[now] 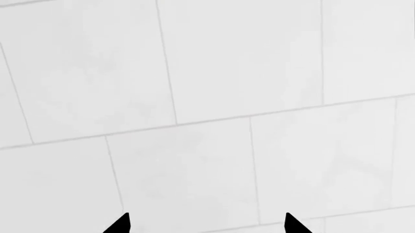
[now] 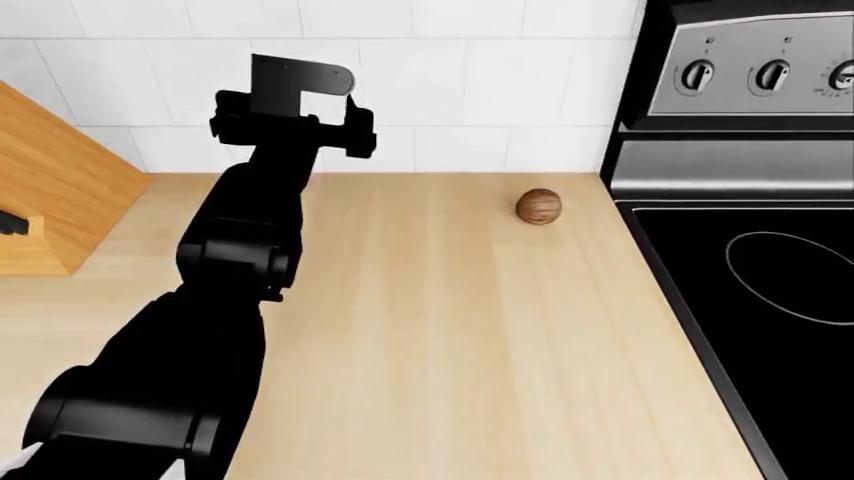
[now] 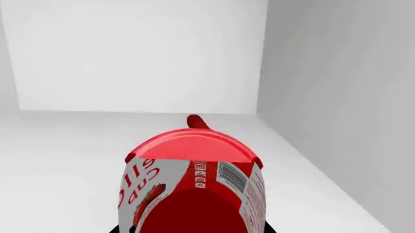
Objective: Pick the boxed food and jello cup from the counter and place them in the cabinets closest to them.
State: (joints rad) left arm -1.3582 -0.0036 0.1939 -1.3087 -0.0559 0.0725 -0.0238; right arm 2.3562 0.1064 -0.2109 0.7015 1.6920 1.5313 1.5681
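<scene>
The jello cup (image 3: 193,179), with its red lid and white-and-red printed side, lies tilted between the jaws of my right gripper (image 3: 193,229), lid facing away. It sits inside a white cabinet (image 3: 129,63), just above the shelf floor. Only black corners of that gripper show on either side of the cup. My left gripper (image 1: 207,223) is open, its fingertips (image 1: 122,224) wide apart with nothing between them, facing the white tiled wall. In the head view the left gripper (image 2: 296,85) is raised above the back of the counter (image 2: 441,330). The boxed food is out of view.
A brown walnut-like ball (image 2: 538,206) rests near the back of the counter beside the black stovetop (image 2: 761,280). A wooden knife block (image 2: 54,190) stands at the left. The cabinet's side wall (image 3: 337,111) is close on one side of the cup.
</scene>
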